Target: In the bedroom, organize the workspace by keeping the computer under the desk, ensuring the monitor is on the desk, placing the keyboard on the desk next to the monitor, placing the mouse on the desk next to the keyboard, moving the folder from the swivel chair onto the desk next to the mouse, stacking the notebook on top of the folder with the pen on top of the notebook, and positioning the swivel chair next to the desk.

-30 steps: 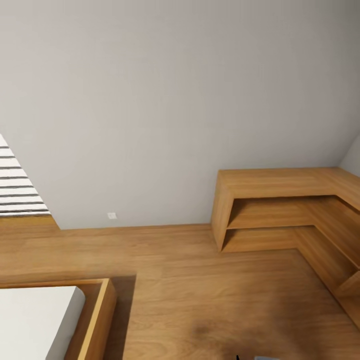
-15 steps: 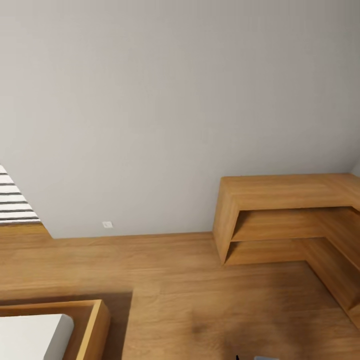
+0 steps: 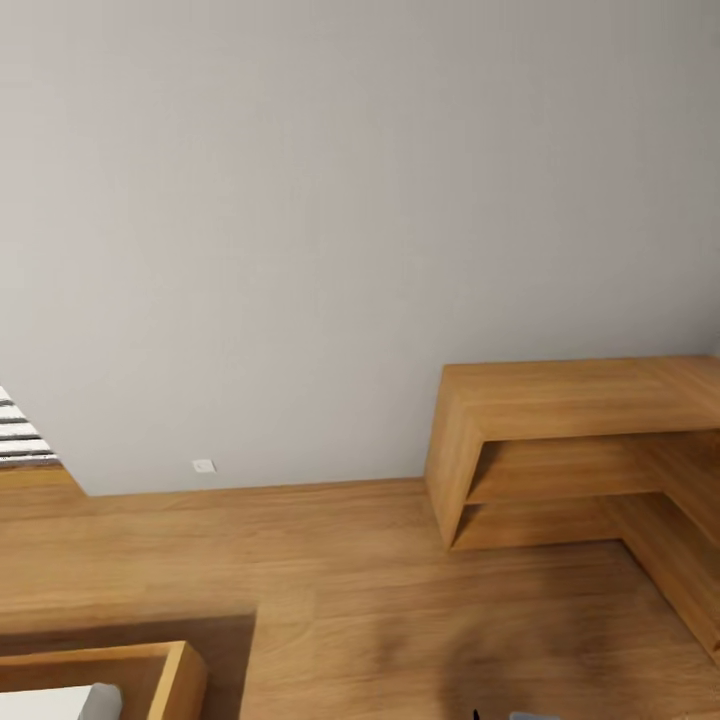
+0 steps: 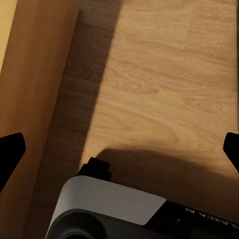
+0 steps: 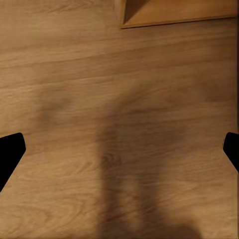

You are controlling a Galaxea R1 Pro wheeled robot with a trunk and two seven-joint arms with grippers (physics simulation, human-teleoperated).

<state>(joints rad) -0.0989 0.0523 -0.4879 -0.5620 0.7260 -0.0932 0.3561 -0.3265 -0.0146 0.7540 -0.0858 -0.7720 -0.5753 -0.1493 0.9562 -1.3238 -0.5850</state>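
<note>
My left gripper (image 4: 119, 154) hangs open over the wooden floor (image 4: 164, 74), its two dark fingertips (image 4: 10, 149) far apart and nothing between them. Beside it runs a light-wood panel (image 4: 30, 99), and part of my own white and black body (image 4: 109, 204) shows under it. My right gripper (image 5: 119, 152) is open too, empty, above bare floor (image 5: 99, 74) crossed by my shadow, with a corner of the light-wood shelf unit (image 5: 174, 10) beyond it.
A low L-shaped light-wood shelf unit (image 3: 560, 400) stands against the grey wall (image 3: 330, 200) at the right. A wooden bed frame corner (image 3: 175, 675) with a white mattress (image 3: 50, 705) sits at the lower left. A wall socket (image 3: 203, 466) is near the floor.
The whole head picture has slid downward and slightly left, so the camera has moved; more wall shows and less of the bed. The shelf unit and bed themselves stay put.
</note>
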